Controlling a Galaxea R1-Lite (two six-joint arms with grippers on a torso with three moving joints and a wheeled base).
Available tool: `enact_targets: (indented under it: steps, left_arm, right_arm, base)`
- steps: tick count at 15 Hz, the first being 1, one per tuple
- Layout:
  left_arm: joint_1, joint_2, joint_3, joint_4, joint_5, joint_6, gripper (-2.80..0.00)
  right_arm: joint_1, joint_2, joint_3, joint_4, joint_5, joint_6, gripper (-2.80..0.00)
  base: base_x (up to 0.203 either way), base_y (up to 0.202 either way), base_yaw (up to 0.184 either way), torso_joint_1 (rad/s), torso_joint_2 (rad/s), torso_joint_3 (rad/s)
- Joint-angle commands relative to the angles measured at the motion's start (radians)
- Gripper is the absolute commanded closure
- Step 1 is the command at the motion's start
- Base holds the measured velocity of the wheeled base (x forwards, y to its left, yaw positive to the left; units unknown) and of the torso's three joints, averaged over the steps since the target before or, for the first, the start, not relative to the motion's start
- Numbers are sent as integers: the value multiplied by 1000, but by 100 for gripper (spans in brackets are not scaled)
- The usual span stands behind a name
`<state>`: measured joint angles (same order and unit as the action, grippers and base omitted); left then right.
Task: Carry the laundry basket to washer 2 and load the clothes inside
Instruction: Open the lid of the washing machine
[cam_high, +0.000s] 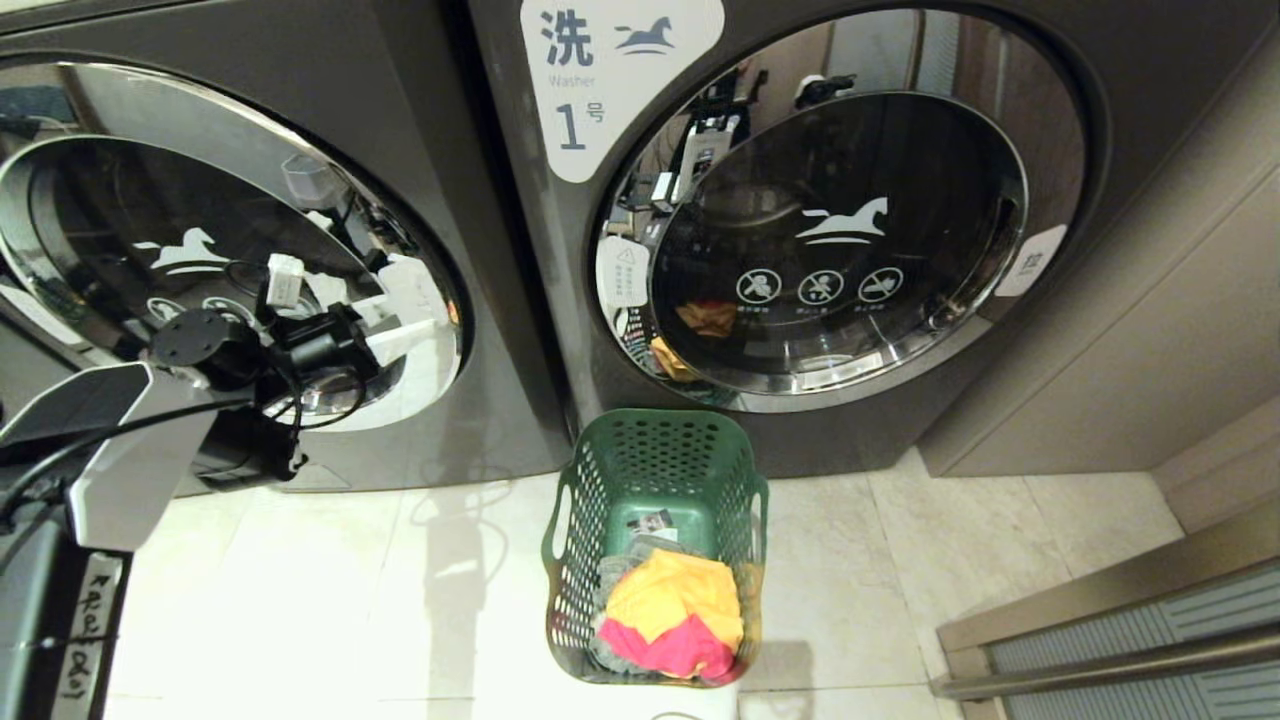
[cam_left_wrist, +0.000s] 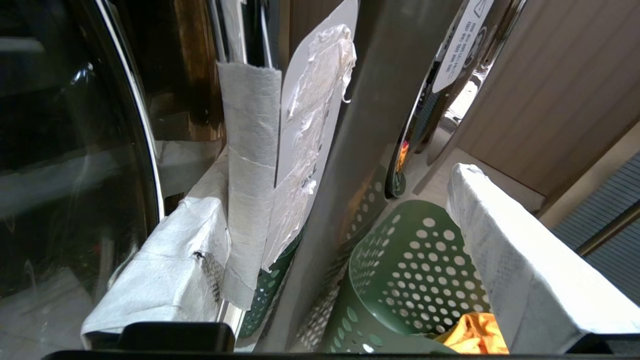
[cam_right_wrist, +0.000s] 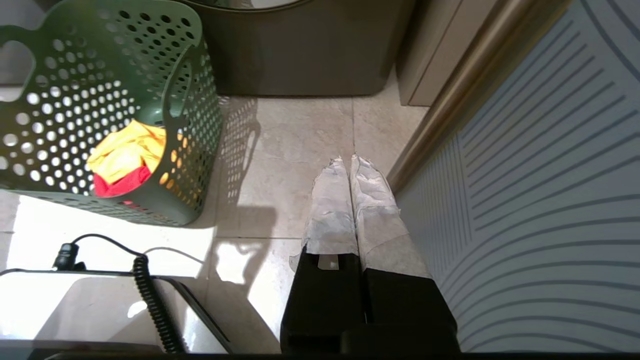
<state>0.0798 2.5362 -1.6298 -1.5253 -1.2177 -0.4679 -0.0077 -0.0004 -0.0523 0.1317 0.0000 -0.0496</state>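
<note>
- The left gripper (cam_left_wrist: 320, 240), nearest the lens, stands spread wide with nothing between its fingers, up against the chrome door rim of the left-hand washer (cam_high: 230, 260), apparently washer 2; its label is out of sight
- The laundry basket (cam_high: 655, 470) sits on the floor before the washer marked 1 (cam_high: 830, 230), yellow and red clothes (cam_high: 675, 615) inside
- The right gripper (cam_right_wrist: 350, 165) hangs pressed together and empty over the floor
- Judgement: carrying looks done; opening the door and loading remain

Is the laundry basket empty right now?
No, the basket holds yellow and pink-red clothes piled at its bottom, seen in the head view.
</note>
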Motion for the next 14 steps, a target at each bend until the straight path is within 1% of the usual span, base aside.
enact_targets:
  steps: [1,3,4,11,14]
  left_arm:
    - [4,6,1,-5,9,-2,-280]
    - [11,7,3,-5,19,4,-280]
    - [26,6,10,-5,20,2,-280]
    - [169,-19,33,-5,15,0,-280]
    - [205,-24,41,-5,13,2,-280]
  right_arm:
    - [0,0,0,0,0,-1,0]
    - [0,0,0,0,0,-1,0]
    - [0,0,0,0,0,-1,0]
    - [0,1,0,0,0,-1,0]
    - [0,0,0,0,0,-1,0]
  base:
    - [0,0,0,0,0,0]
    - [0,0,0,0,0,0]
    - [0,0,0,0,0,0]
    - [0,0,0,0,0,0]
    - [0,0,0,0,0,0]
